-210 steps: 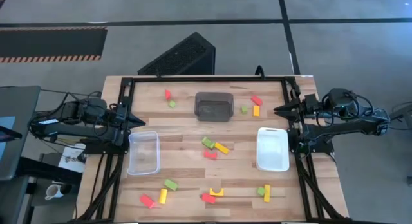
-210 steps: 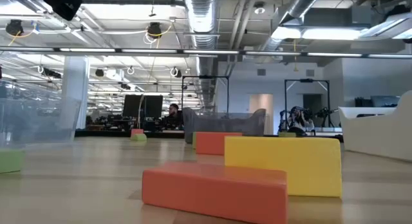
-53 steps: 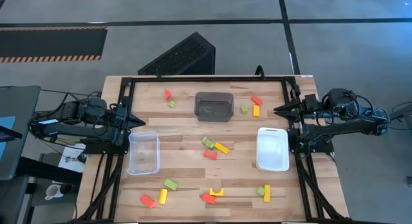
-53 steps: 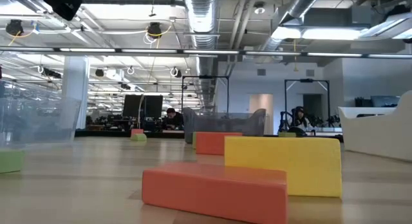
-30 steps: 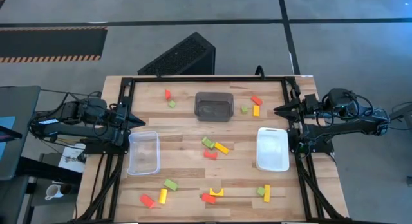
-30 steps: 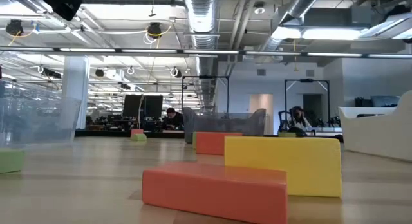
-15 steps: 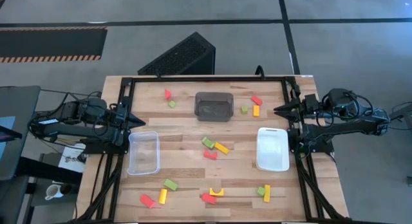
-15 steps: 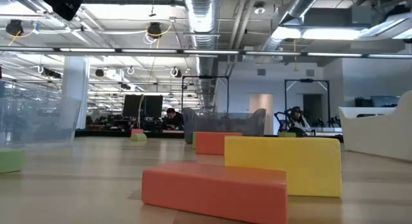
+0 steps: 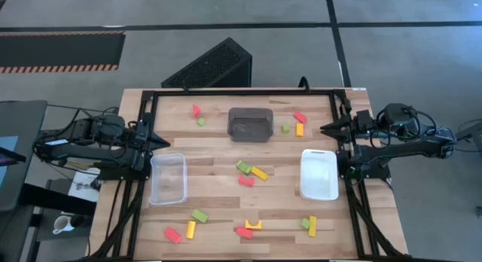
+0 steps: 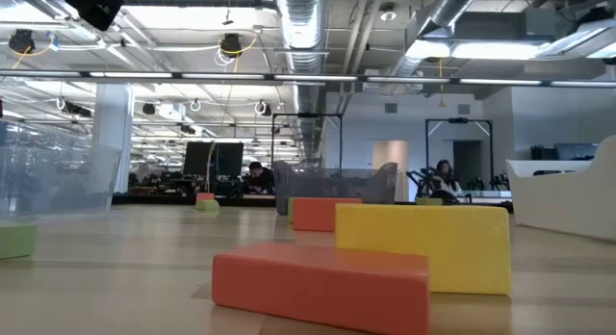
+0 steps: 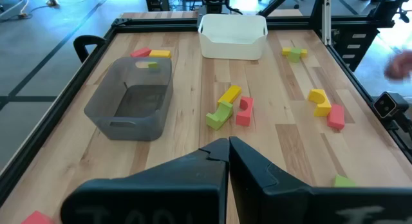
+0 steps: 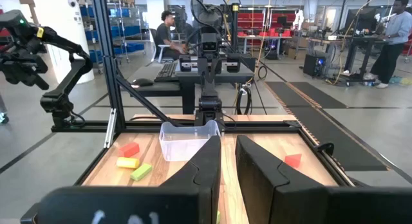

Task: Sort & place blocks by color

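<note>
1. My left jaws (image 9: 164, 142) sat parked at the tabletop's (image 9: 218, 164) left edge, closed tight, holding nothing.
2. My right jaws (image 9: 325, 129) sat parked at the right edge, only a narrow gap between them, nothing held.
3. The blocks (image 9: 251, 172) lay scattered: some in the middle, some along the near edge, a few at the far corners.
4. The clear bin (image 9: 168, 179) was left, the grey bin (image 9: 250, 123) far-centre, the white bin (image 9: 319, 174) right; open wood lay between them.
5. People (image 12: 165, 29) sat at desks in the room beyond.
</note>
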